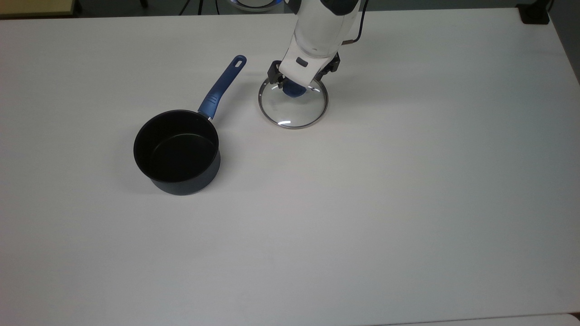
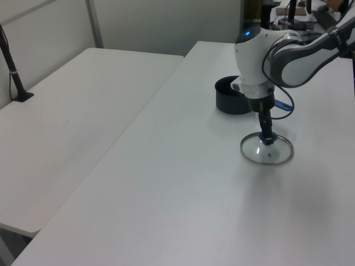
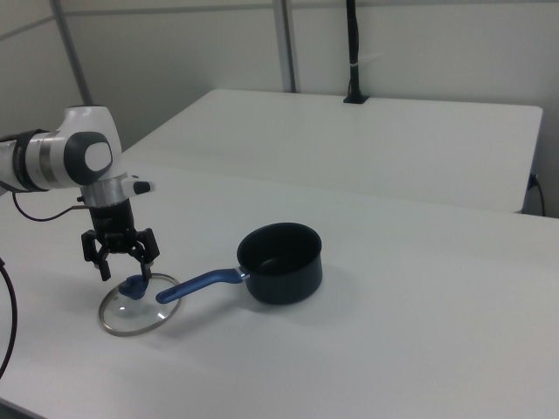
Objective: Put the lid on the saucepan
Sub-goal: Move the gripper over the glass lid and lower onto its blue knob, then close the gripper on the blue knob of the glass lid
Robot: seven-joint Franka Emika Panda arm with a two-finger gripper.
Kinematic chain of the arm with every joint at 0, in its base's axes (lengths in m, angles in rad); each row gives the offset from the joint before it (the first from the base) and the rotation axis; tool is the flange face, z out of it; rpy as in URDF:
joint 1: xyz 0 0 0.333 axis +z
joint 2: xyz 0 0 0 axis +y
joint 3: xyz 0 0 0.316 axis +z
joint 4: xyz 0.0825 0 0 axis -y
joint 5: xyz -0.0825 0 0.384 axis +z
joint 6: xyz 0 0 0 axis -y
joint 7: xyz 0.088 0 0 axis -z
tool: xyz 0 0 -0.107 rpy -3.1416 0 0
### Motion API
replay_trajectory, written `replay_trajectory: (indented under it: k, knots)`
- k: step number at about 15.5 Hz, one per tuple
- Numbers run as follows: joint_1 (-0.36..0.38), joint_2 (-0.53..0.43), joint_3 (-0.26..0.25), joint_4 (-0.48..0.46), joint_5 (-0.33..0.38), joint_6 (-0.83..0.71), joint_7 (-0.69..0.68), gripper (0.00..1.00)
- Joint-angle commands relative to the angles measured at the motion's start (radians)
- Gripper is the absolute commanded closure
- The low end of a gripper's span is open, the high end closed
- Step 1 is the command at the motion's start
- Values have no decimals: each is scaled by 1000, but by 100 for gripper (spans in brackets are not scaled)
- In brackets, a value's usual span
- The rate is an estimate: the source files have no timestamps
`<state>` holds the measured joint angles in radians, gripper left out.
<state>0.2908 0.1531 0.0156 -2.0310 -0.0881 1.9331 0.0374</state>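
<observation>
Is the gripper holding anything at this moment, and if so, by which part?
Nothing is held. The open gripper straddles the lid at its blue knob; the lid lies on the table.

A white table (image 1: 362,203) fills the top view. In the left view a second white table (image 2: 66,111) adjoins it on the left view's left, with a black post (image 2: 12,66) standing on it. Grey partition walls (image 3: 419,44) stand behind; a dark block (image 1: 532,13), perhaps a clamp, sits at the table's far corner.

Far part of the lid (image 1: 293,108) and its knob (image 1: 293,92) behind the arm.
</observation>
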Motion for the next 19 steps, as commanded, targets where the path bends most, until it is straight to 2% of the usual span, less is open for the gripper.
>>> replay_trajectory:
  k: [1, 6, 8, 9, 18, 19]
  knots:
    - [1, -3, -5, -8, -1, 29, 7, 0]
    - [-5, 2, -5, -8, -1, 49, 38, 1]
    - [-9, 11, -5, -6, -1, 75, 64, 10]
    - [-9, 16, -5, -8, -2, 85, 68, 11]
    - [-15, 39, -8, -6, -4, 99, 71, 11]
    - [-16, 40, -8, -6, -4, 99, 71, 13]
